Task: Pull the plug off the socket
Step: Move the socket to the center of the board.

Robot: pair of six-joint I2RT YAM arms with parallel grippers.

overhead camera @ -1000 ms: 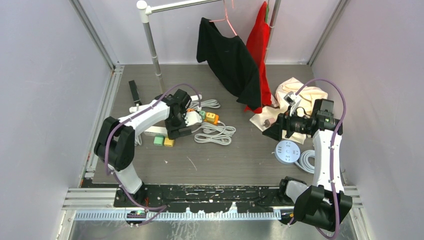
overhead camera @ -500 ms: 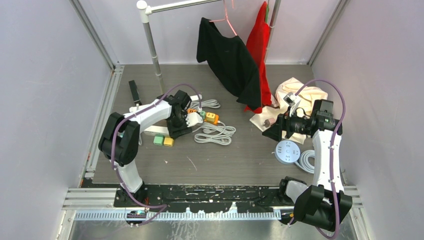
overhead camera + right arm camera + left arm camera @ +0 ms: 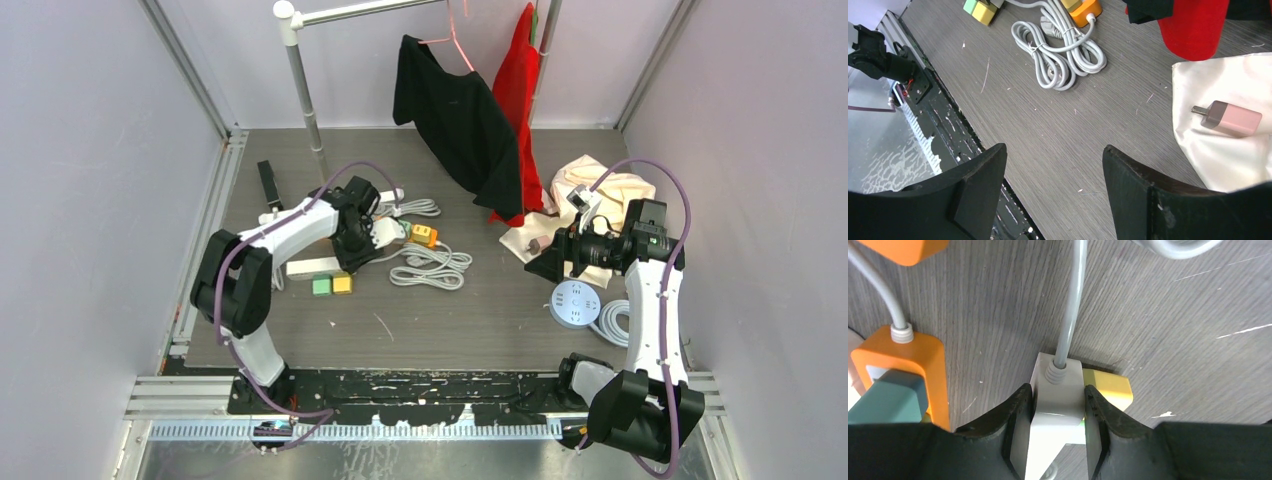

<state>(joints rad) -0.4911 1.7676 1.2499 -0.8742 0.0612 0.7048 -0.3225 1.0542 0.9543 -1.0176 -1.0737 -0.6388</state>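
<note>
The left claw [image 3: 1058, 390] is clenching the cord end of the white power strip, its dark fingers [image 3: 1015, 420] pressing against the strip's two sides. The strip's grey cord [image 3: 1071, 305] is running straight away over the tabletop [image 3: 1173, 315]. In the top view this claw is sitting left of centre, and it is hiding the strip's cord end. Things are crowding it closely. A yellow block [image 3: 1110, 390] is lying just beyond the strip's end on the right. An orange power strip with a teal plug [image 3: 885, 402] is sitting just to the left, trailing its own grey lead. The white power strip [image 3: 312, 266] is lying beside the left arm, with a green cube [image 3: 321, 286] just below it. A bundled grey cable [image 3: 430, 265] is lying just right of the claw, near an orange adapter [image 3: 424, 236]. The right claw [image 3: 1053, 150] is hanging released with nothing between its jaws, over bare tabletop and well apart from the strip. A pink charger [image 3: 1233, 118] is lying on a cream cloth [image 3: 1218, 160] near it, and a round hub [image 3: 576, 303] is sitting nearer the arm bases. A black shirt [image 3: 460, 120] and a red garment [image 3: 515, 90] are hanging from the rack [image 3: 303, 90] at the back.
</note>
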